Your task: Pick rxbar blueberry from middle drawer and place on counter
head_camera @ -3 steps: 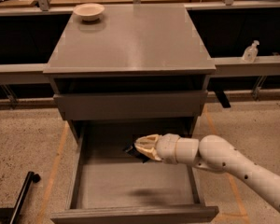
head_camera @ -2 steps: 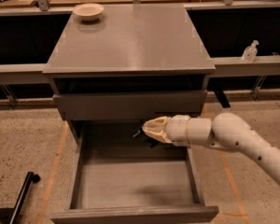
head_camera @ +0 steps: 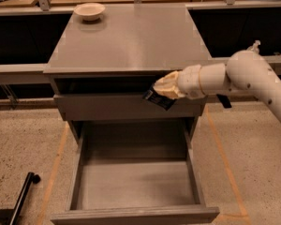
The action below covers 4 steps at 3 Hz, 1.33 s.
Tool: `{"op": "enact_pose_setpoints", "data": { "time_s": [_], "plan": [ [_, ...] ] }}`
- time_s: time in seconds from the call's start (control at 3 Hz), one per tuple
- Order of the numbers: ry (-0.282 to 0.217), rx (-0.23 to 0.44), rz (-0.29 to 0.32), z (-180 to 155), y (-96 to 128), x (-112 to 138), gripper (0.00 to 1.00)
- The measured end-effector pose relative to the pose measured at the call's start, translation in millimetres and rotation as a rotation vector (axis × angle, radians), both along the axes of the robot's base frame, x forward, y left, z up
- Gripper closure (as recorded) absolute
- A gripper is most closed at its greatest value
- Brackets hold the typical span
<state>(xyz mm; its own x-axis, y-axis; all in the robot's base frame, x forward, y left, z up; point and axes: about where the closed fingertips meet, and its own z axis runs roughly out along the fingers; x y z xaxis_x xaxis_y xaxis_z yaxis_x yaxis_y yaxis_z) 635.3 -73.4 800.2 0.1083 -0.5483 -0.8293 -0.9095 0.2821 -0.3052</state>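
My gripper [head_camera: 163, 91] is shut on the rxbar blueberry [head_camera: 158, 99], a dark flat bar that hangs tilted below the cream fingers. It is held in front of the shallower grey drawer front [head_camera: 126, 108], just below the front edge of the counter [head_camera: 131, 36]. The white arm comes in from the right. The middle drawer [head_camera: 136, 184] is pulled wide open below and its inside shows no objects.
A pale bowl [head_camera: 89, 10] sits at the counter's back left corner. Long grey ledges [head_camera: 18, 71] run left and right of the cabinet. A black pole [head_camera: 21, 196] lies on the speckled floor at lower left.
The gripper has risen out of the middle drawer with the bar, from inside the drawer up to the level of the upper drawer front, near the counter's edge.
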Motion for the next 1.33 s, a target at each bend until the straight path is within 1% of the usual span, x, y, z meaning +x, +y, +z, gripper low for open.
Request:
{"op": "enact_pose_setpoints", "data": {
  "time_s": [0.33, 0.67, 1.0, 1.33],
  "plan": [
    [-0.039, -0.103, -0.012, 54, -1, 44, 1.0],
    [-0.056, -0.216, -0.043, 94, -2, 85, 1.0],
    [-0.1, -0.226, -0.036, 123, 16, 107, 1.0],
    [-0.103, -0.216, -0.034, 124, 19, 106, 1.0]
  ]
}}
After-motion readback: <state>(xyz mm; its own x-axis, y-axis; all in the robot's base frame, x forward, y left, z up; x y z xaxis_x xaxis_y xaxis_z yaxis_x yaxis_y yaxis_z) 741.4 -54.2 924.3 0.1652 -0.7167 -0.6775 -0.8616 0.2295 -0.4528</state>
